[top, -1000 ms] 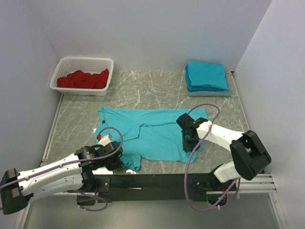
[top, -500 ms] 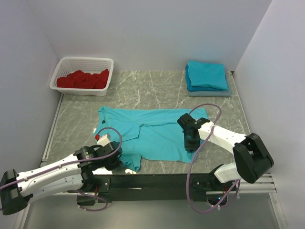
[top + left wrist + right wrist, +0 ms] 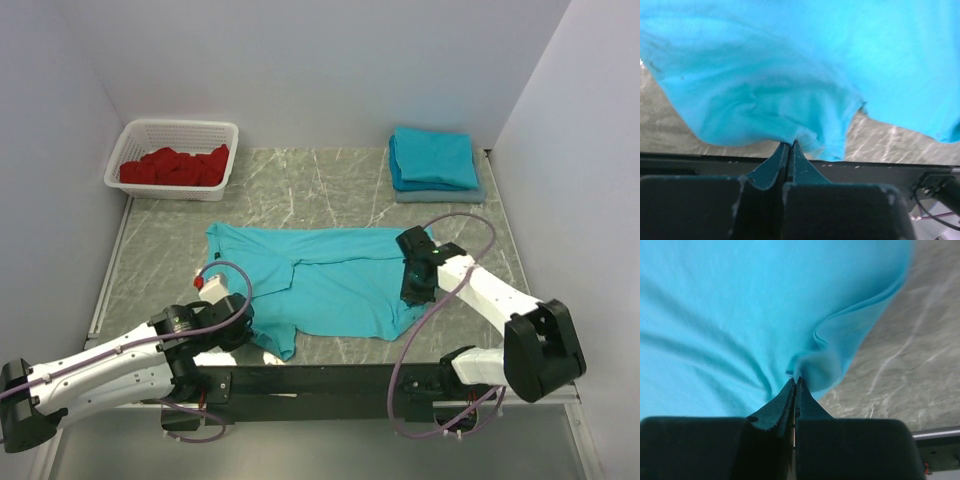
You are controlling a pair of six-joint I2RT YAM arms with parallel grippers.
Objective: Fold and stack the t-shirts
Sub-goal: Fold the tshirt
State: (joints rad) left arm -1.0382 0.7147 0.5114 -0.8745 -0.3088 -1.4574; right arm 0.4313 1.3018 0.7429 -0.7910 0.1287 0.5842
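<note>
Found a basket at far left, against the left wall, with red cloth heaped inside. Saw nothing of it touching the shirt.

Nearer, on the table, placed the left claw low at the near-left corner of the shirt. From the left wrist, showed that claw pressed together on a small fold of the shirt at its near hem. Caught the cloth puckered right at the tips and drawn into soft creases. Left the rest fanning away to the far side and to both sides. Showed a wedge of bare table just right of the pinch.

Across the middle, had the shirt spread wide and mostly flat, collar toward the left, reaching from one claw to the other.

At the shirt's right edge, placed the right claw on top of the cloth. From the right wrist, showed that claw also squeezed together, pinching a ridge of the shirt at its right border. Drew creases running out from the tips toward the far left. Curled the hem up in a loop just far-right of the tips, with bare table beyond.

At far right, well apart from both claws, kept a stack of folded blue shirts by the back wall.
</note>
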